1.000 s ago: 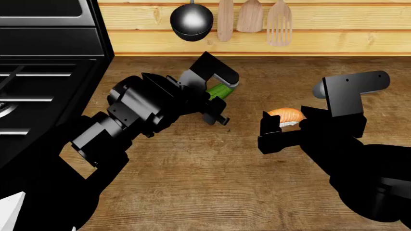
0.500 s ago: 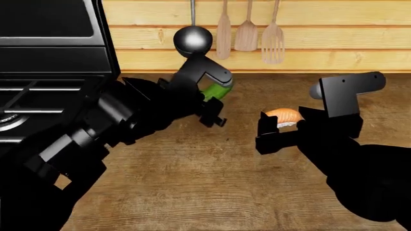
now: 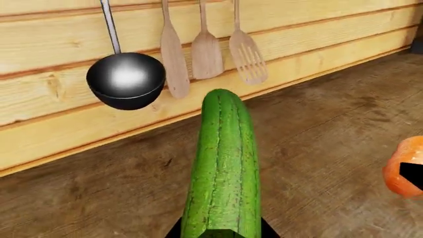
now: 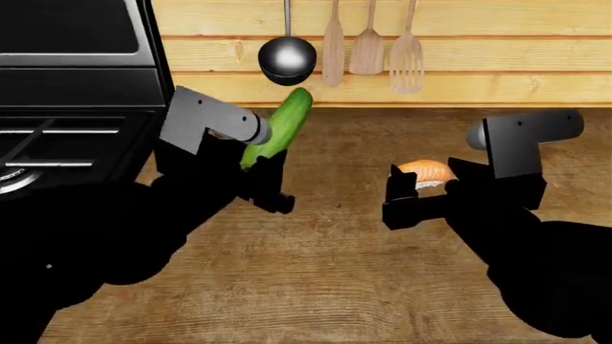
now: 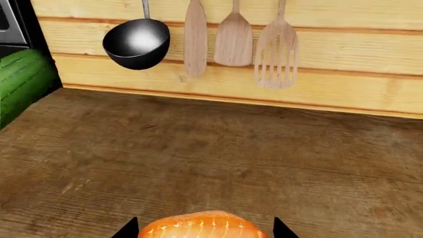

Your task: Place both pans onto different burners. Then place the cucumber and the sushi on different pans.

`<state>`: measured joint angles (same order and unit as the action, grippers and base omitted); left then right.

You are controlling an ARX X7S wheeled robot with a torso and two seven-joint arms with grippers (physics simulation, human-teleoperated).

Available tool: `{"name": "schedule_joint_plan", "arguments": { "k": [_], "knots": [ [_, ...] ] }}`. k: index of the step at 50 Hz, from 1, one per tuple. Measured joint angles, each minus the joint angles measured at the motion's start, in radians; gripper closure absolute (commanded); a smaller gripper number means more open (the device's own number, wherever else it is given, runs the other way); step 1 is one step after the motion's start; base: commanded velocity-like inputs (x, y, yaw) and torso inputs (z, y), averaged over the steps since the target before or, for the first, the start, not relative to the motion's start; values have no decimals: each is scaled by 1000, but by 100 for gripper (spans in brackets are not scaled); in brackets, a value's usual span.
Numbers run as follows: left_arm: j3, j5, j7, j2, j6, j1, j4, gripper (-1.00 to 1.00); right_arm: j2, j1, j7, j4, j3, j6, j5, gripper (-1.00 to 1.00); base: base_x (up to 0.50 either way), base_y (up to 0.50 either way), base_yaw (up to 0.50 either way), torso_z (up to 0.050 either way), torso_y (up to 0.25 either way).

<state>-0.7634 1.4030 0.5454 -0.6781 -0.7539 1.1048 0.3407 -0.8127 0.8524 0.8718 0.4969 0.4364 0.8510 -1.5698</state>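
My left gripper [image 4: 260,163] is shut on the green cucumber [image 4: 279,127], which it holds tilted above the wooden counter, just right of the black stove [image 4: 77,136]. In the left wrist view the cucumber [image 3: 221,163] sticks out from the jaws toward the wall. My right gripper [image 4: 421,188] is shut on the sushi [image 4: 426,170], orange salmon over white rice, held over the counter's middle. The right wrist view shows the sushi [image 5: 201,227] between the dark fingertips. A silver burner [image 4: 8,179] peeks from under the grate at the left edge. Both pans are out of view.
On the wooden wall behind hang a steel ladle [image 4: 287,57] and three wooden spatulas [image 4: 368,50]. The stove's raised black back panel [image 4: 67,43] stands at the far left. Brown counter [image 4: 325,272] stretches between and in front of the arms.
My left gripper has lifted the cucumber off the counter and moved left toward the stove, and the cucumber now points up at the wall. The right arm with the sushi has stayed put.
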Motion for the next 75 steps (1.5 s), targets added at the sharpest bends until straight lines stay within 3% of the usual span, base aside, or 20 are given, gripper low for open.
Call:
{"name": "schedule_joint_plan", "arguments": {
  "k": [12, 25, 42, 75],
  "knots": [
    [135, 35, 110, -209, 164, -240, 262, 100, -9, -12, 18, 50, -30, -34, -8, 100, -315, 82, 0, 0, 0],
    [225, 80, 157, -326, 255, -326, 375, 100, -17, -13, 30, 93, -43, -49, -7, 100, -192, 54, 0, 0, 0],
    [276, 128, 183, -380, 293, -334, 430, 100, -18, -2, 43, 115, -41, -49, 17, 100, 0, 491, 0, 0, 0],
    [310, 165, 195, -409, 311, -331, 436, 100, -9, 39, 75, 123, -27, -33, -6, 100, 0, 500, 0, 0, 0]
  ]
}}
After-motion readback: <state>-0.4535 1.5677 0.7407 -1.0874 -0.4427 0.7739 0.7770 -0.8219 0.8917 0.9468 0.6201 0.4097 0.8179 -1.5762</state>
